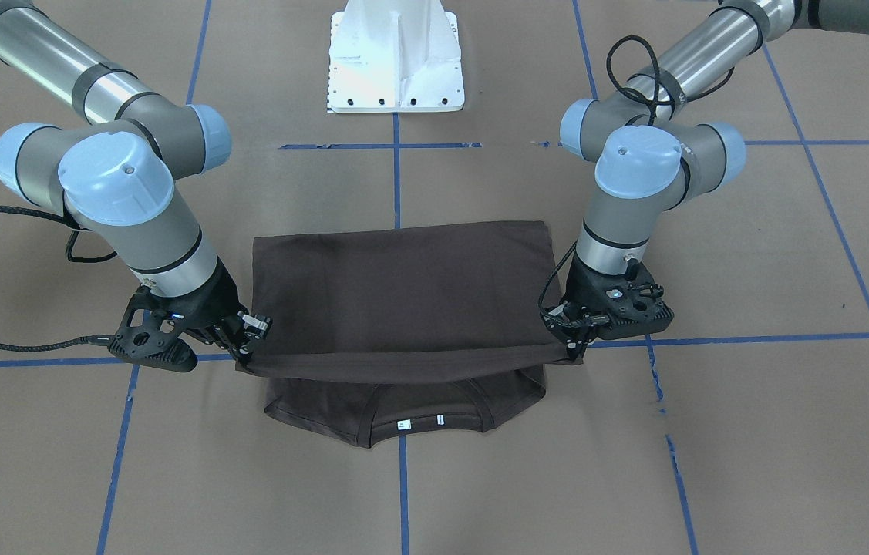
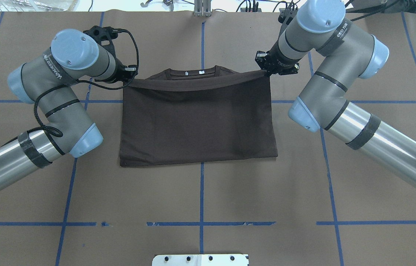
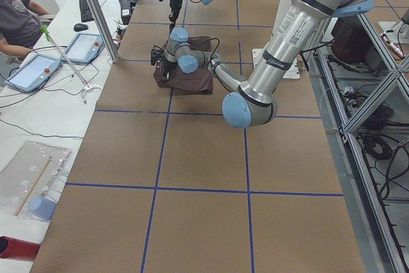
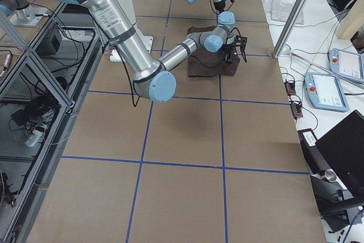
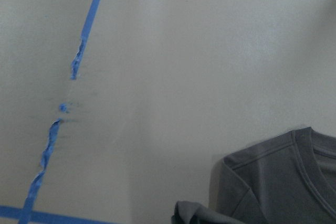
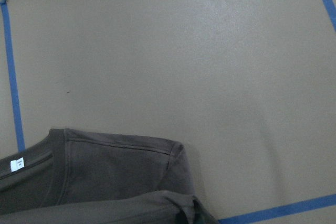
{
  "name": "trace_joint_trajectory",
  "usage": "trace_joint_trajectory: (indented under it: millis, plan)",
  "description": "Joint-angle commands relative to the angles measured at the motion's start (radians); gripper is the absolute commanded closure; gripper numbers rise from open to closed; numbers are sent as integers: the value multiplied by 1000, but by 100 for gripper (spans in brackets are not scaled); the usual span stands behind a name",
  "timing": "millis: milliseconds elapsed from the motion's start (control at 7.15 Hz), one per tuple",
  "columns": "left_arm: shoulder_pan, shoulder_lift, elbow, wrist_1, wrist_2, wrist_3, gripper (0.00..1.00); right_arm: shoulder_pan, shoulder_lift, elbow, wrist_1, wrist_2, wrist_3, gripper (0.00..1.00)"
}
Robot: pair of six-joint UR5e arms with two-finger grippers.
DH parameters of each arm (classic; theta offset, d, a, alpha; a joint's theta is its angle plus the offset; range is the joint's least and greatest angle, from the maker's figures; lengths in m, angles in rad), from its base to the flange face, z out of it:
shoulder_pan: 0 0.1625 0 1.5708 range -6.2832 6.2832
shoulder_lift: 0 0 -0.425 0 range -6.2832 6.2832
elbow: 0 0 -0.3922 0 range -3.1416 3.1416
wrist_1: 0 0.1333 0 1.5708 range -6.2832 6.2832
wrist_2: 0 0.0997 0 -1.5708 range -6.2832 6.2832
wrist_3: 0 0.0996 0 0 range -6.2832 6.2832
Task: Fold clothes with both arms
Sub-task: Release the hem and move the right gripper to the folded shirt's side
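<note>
The dark brown T-shirt lies folded across the middle of the table. Its ribbed collar with a white label peeks out beyond the folded-over layer. My left gripper is shut on one corner of that top layer's far edge, beside the shoulder. My right gripper is shut on the other corner. In the front-facing view the held edge stretches taut, slightly raised, between the right gripper and the left gripper. The wrist views show the shirt's shoulders, collar and held edge below; the fingers are out of frame.
Brown paper with blue tape lines covers the table. The white pedestal base stands at the robot's side. Beyond the far edge a seated person and touch pendants occupy a white bench.
</note>
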Motion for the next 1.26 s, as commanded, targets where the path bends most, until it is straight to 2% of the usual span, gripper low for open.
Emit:
trace_joint_trajectory:
  millis: [0,140,559,699,839,979,1119]
  plan:
    - [1,-10,7,-2,-1,3,22,-1,2,-8,0,-3,1,87]
    - [-1,-16,14,0,1,5,0,-1,2,-9,0,-3,1,1]
    - [-4,-22,5,4,-8,6,0,-9,-9,3,0,6,12,0]
    - [-4,-28,-24,15,-12,5,0,-57,-25,52,-1,3,22,0]
    - [-4,-27,-63,20,-51,-6,0,-123,-126,145,0,-17,77,0]
    - [-2,-24,-83,36,-54,-7,0,-197,-201,213,0,-108,102,0]
    - [-2,-20,-100,47,-55,-7,0,-239,-231,236,-1,-133,110,0]
